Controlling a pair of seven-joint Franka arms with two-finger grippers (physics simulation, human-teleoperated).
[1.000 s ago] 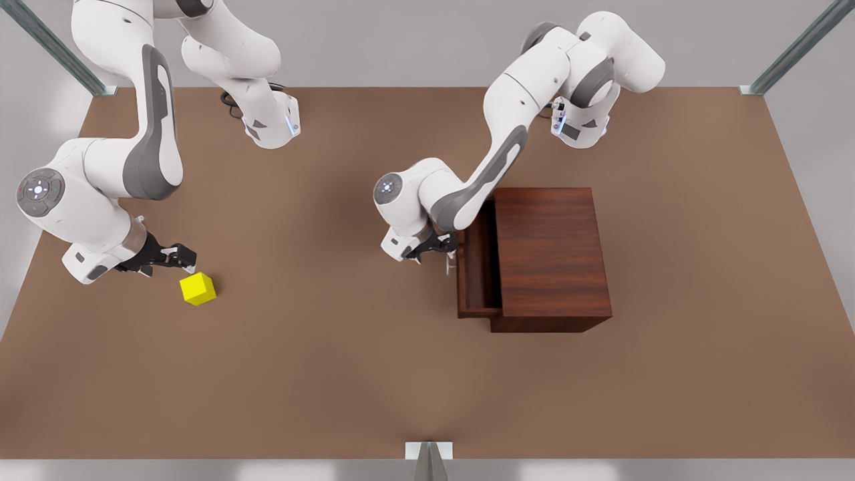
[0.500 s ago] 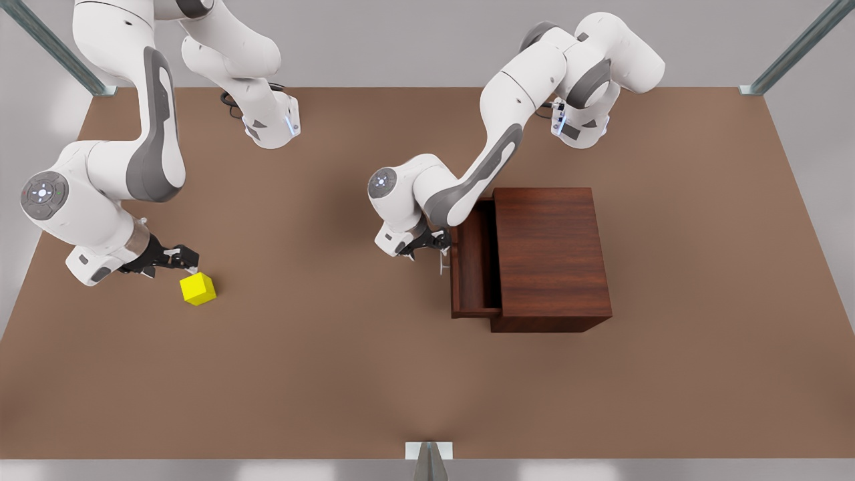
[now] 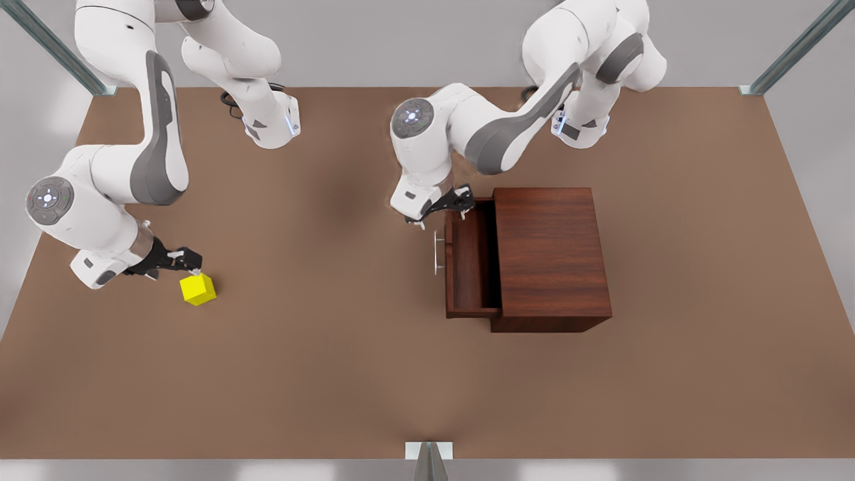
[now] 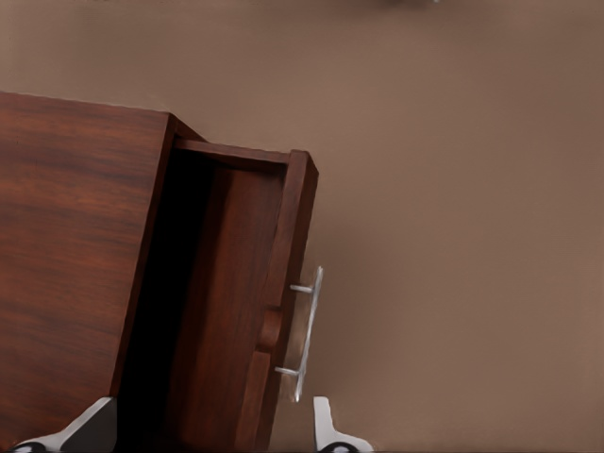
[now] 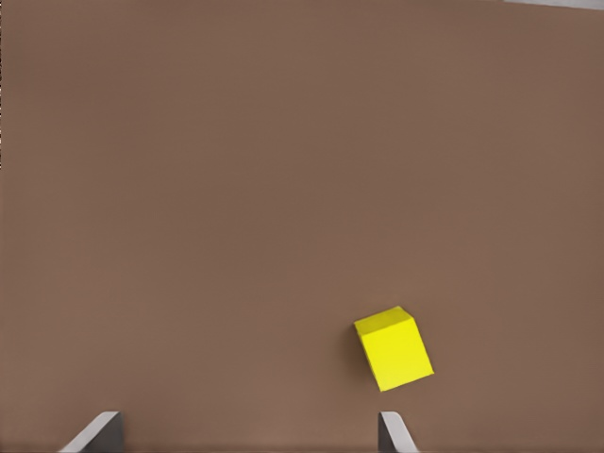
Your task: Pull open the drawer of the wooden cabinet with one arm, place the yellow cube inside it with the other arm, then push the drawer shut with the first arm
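Note:
The wooden cabinet (image 3: 551,254) stands right of the table's middle. Its drawer (image 3: 467,264) is pulled out toward the front view's left, and the silver handle (image 3: 436,252) is free. My left gripper (image 3: 449,206) hovers open above the drawer's far front corner, touching nothing. From the left wrist I look down on the cabinet (image 4: 75,255), drawer (image 4: 231,311) and handle (image 4: 307,330) past my left gripper (image 4: 208,425). The yellow cube (image 3: 198,288) lies on the table at the front view's left. My right gripper (image 3: 190,266) hangs open just above and beside the cube (image 5: 394,348).
The brown table (image 3: 334,374) stretches bare between the cube and the cabinet. Both arm bases (image 3: 270,127) (image 3: 581,130) stand at the far edge. Metal frame posts (image 3: 427,461) mark the table's corners and the middle of the near edge.
The drawer has slid farther out toward the front view's left. My left gripper has let go of the handle and lifted up toward the far side. The right gripper has barely shifted.

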